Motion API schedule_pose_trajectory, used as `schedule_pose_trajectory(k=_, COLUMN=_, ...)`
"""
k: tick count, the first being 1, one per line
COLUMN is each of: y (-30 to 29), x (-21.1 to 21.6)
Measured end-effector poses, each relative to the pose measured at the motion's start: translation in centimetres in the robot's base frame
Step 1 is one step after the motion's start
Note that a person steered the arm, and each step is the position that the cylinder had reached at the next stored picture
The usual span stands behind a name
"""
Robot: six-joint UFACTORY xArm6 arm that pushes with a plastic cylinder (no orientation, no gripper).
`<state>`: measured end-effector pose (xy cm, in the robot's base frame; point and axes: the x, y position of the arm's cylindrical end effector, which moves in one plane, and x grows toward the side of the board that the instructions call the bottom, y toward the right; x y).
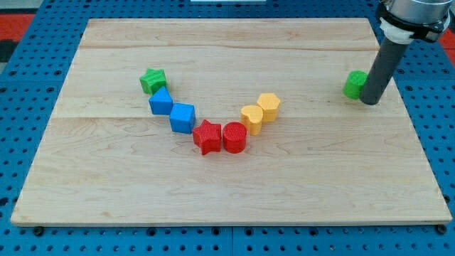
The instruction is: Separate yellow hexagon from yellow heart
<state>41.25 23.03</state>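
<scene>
The yellow hexagon (pixel 269 106) and the yellow heart (pixel 252 117) stand touching each other near the middle of the wooden board (pixel 227 192), the hexagon up and to the right of the heart. My tip (pixel 370 102) rests on the board far off at the view's right, well apart from both yellow blocks. It stands right next to a green block (pixel 354 84), whose right side is hidden by the rod.
A curved row of blocks runs left from the heart: a red cylinder (pixel 234 137), a red star (pixel 207 136), a blue cube (pixel 183 117), another blue block (pixel 161 102) and a green star (pixel 152 80). The red cylinder touches the heart.
</scene>
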Motion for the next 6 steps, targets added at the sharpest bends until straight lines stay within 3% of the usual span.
schedule_pose_trajectory(k=1, y=-2.5, x=1.7)
schedule_pose_trajectory(k=3, y=-14.4, x=3.3)
schedule_pose_trajectory(k=6, y=-21.3, x=-0.5)
